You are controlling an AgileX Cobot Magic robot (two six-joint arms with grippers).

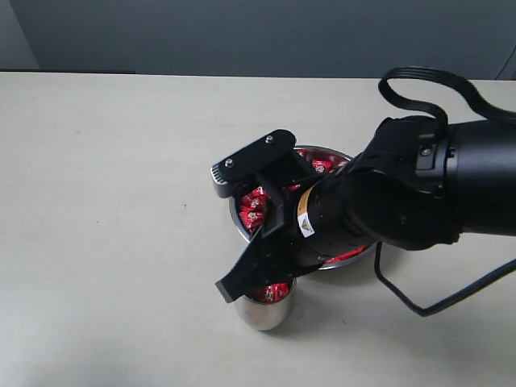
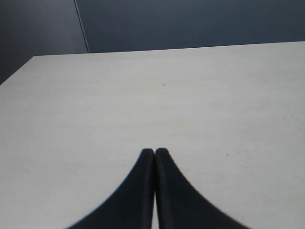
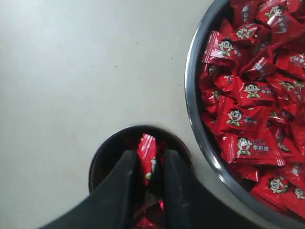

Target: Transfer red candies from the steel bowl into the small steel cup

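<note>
One pale tabletop (image 1: 121, 201) under steel bowl (image 1: 324, 149) and cup (image 1: 262, 314), blue-grey wall (image 1: 242, 36) behind.

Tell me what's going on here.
The right gripper holds one red candy between its fingers over the mouth of the small steel cup, which already has others in it. The steel bowl beside the cup is heaped with red candies. The left gripper is shut and holds nothing, over the table.
</note>
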